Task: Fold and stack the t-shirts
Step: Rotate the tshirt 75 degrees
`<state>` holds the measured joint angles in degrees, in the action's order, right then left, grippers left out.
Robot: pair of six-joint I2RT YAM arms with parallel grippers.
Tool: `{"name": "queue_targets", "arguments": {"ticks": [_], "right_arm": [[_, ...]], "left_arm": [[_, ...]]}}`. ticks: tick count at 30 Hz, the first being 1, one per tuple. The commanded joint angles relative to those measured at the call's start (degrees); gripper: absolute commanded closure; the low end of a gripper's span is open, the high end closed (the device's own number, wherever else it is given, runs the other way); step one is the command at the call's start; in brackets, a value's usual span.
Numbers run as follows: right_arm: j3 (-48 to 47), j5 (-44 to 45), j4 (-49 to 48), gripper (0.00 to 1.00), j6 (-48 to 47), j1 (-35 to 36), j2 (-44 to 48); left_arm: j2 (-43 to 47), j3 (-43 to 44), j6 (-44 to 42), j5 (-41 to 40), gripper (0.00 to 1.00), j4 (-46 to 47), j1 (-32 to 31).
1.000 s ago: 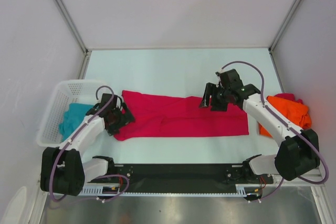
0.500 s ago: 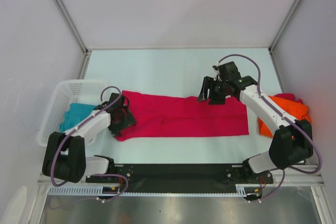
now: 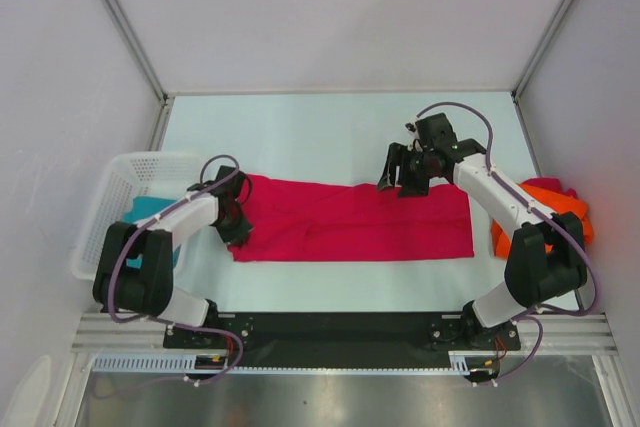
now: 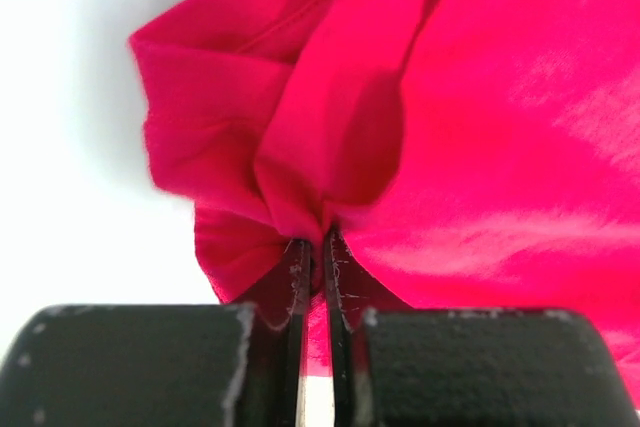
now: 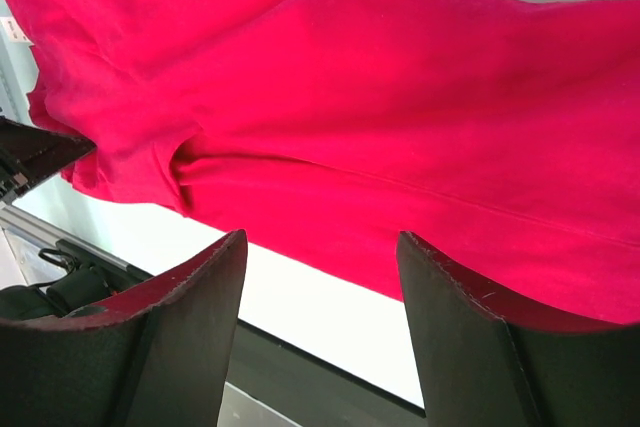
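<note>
A crimson-pink t-shirt (image 3: 360, 222) lies spread as a long band across the middle of the table. At its left end my left gripper (image 3: 238, 222) is shut on a bunched fold of the crimson cloth (image 4: 300, 187), pinched between the fingertips (image 4: 315, 239). Over the shirt's far edge, right of centre, hovers my right gripper (image 3: 392, 179). It is open with nothing between its fingers (image 5: 320, 247), and the crimson shirt (image 5: 400, 97) shows below it. An orange t-shirt (image 3: 560, 202) lies crumpled at the table's right edge. A teal t-shirt (image 3: 145, 209) rests in the basket.
A white mesh basket (image 3: 110, 187) stands at the table's left edge, close beside the left arm. White walls enclose the table on three sides. The black base rail (image 3: 340, 327) runs along the near edge.
My left gripper has lowered at the crimson shirt's left end and shut on a fold of it. The right gripper has drifted slightly toward the far side and stays open.
</note>
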<state>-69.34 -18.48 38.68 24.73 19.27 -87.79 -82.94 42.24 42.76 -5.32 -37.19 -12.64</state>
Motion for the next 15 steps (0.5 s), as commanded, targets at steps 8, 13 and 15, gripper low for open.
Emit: {"name": "queue_targets", "arguments": {"ticks": [8,13,15], "right_arm": [[-3.08,0.64,0.96,0.33,-1.27,-1.95,1.57],[-3.61,0.81,0.96,0.33,-1.18,-2.22,0.34],[-3.61,0.90,0.79,0.33,-1.00,-2.22,-0.28]], "left_arm": [[-17.43,24.37,-6.72,-2.15,1.00,5.56,4.99],[-24.28,34.21,-9.53,-1.97,1.00,2.75,8.24],[-27.36,38.61,-10.50,-1.89,1.00,1.86,9.30]]}}
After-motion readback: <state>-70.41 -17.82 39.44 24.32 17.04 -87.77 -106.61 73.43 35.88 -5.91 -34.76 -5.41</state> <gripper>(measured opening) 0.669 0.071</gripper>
